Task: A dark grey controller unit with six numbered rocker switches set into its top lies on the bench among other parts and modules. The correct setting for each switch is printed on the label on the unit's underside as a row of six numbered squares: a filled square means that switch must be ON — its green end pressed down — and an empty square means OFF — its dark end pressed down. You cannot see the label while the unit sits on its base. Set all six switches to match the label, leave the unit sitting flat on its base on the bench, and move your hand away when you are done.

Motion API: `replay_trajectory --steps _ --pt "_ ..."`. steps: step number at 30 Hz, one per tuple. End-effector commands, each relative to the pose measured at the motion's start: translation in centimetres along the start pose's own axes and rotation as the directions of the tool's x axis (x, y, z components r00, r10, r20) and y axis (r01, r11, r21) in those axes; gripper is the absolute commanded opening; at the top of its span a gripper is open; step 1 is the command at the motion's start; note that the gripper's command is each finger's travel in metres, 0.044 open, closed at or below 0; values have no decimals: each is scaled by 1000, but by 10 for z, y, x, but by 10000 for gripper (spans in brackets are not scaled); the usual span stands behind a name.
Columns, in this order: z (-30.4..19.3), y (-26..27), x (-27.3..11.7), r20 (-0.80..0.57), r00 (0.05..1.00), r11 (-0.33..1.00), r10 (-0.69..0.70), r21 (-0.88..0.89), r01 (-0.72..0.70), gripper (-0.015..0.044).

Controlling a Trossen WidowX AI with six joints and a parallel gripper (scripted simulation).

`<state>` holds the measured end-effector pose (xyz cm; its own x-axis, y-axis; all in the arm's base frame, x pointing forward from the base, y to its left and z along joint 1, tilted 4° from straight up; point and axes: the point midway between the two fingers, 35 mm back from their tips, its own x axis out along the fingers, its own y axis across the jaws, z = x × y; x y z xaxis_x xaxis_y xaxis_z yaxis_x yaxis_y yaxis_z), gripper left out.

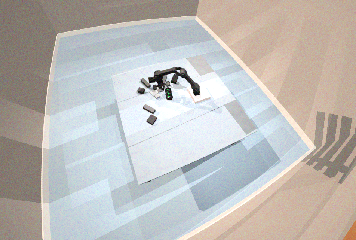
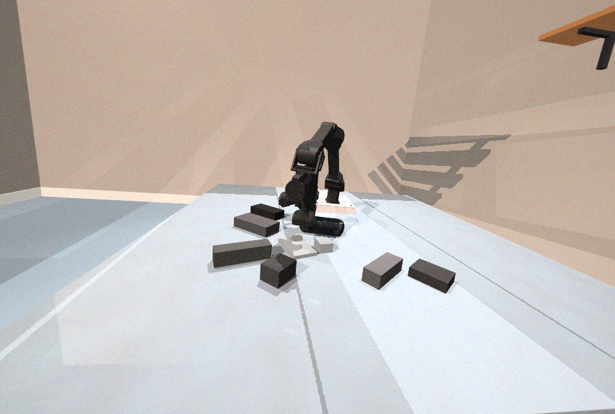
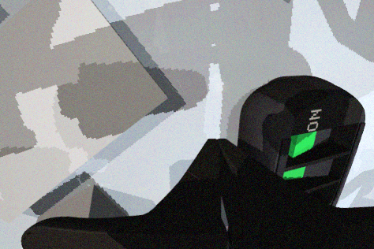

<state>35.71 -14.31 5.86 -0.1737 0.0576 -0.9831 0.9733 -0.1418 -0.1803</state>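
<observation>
Now, hand (image 1: 163, 88) (image 2: 309, 227) (image 3: 226, 142): bringing its fingertips together, gripping nothing, and hovering over or against the unit; contact is not showing clearly.
Unit (image 1: 168, 93) (image 2: 327, 226) (image 3: 300, 91): lying on the bench beside the hand, switches facing up, label showing on top.
Weight and shell: probably behaving as a light, stiff body, its smooth rounded ends likely slipping under a skewed pinch.
Switches (image 3: 303, 144): likely needing a small, firm push on one end, closed tips serving; sideways pressing may be sliding the unit.
Hold: for turning it, straddling the long sides at mid-length, keeping off the rockers.
Pale plate (image 1: 154, 93) (image 2: 303, 252) (image 3: 99, 47): lying near, possibly crowding a roll.
</observation>
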Motion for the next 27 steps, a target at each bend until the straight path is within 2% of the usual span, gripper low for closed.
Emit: replay_trajectory --steps 1,13,27 --pt "0 0 10 -1 1000 1000 -14 -2 14 0" --pt "-1 4 28 -1 1000 1000 -14 -2 14 0" --pt "-1 1 29 -1 1000 1000 -14 -2 14 0"
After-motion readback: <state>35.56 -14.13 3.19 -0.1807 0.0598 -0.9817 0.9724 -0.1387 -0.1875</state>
